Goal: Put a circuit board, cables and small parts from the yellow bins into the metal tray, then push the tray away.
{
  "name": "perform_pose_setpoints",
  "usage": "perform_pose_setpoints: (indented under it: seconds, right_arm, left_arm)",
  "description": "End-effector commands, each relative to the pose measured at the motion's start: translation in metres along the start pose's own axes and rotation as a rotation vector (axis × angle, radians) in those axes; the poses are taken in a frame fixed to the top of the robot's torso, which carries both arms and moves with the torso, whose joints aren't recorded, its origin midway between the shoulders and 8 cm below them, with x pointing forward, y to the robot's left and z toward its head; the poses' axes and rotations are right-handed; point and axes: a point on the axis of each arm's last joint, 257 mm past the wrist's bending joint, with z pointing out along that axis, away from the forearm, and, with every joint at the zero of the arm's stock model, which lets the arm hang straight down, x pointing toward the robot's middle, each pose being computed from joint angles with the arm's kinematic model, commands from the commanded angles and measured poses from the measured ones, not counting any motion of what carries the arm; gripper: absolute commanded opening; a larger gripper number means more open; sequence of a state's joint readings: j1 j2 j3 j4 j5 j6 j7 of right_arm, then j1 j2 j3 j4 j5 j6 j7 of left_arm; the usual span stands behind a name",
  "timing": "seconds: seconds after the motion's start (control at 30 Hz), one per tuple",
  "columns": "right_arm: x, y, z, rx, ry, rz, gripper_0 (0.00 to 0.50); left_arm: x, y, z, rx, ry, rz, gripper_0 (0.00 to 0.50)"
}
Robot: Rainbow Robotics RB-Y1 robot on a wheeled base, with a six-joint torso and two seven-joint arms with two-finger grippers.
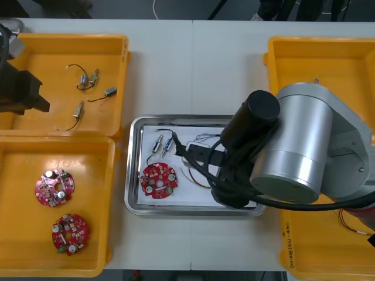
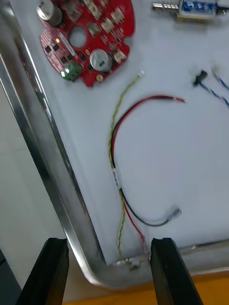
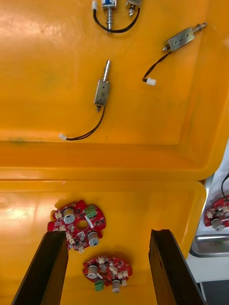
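The right arm [image 1: 304, 152] blocks our front view of the right side of the metal tray [image 1: 176, 209]. Up close at the right wrist, we lose part of the circuit board [image 2: 86, 38], a small metal part [image 2: 195, 7] and the blue and white cable [image 2: 212, 93] off the picture's edge.

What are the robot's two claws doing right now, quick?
Left gripper: open, empty, over yellow bins.
Right gripper: open, empty, over metal tray.

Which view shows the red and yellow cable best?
The right wrist view: the red and yellow cable lies whole in the metal tray, ahead of the open right gripper. In the front view the right arm covers most of it. The left wrist view faces the yellow bins.
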State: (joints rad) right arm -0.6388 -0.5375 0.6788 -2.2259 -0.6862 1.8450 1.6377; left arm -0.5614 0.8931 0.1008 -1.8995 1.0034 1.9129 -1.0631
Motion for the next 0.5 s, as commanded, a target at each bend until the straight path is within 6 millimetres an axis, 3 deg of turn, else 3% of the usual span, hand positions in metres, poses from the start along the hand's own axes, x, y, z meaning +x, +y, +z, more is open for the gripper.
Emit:
perform_pose_setpoints:
  seconds: [0.03, 0.17, 0.5]
  right_arm:
    - [-0.035, 0.014, 0.006, 0.015, -0.076, -0.173, 0.5]
    - [-0.041, 0.022, 0.016, 0.043, -0.079, -0.259, 0.5]
    - [-0.033, 0.039, 0.041, 0.073, 0.008, -0.371, 0.5]
  left_arm:
    - [0.012, 0.028, -0.015, -0.055, -0.017, 0.077, 0.5]
    - [0.024, 0.036, -0.017, -0.065, -0.015, 0.089, 0.5]
    - [0.047, 0.043, -0.015, -0.074, -0.002, 0.124, 0.5]
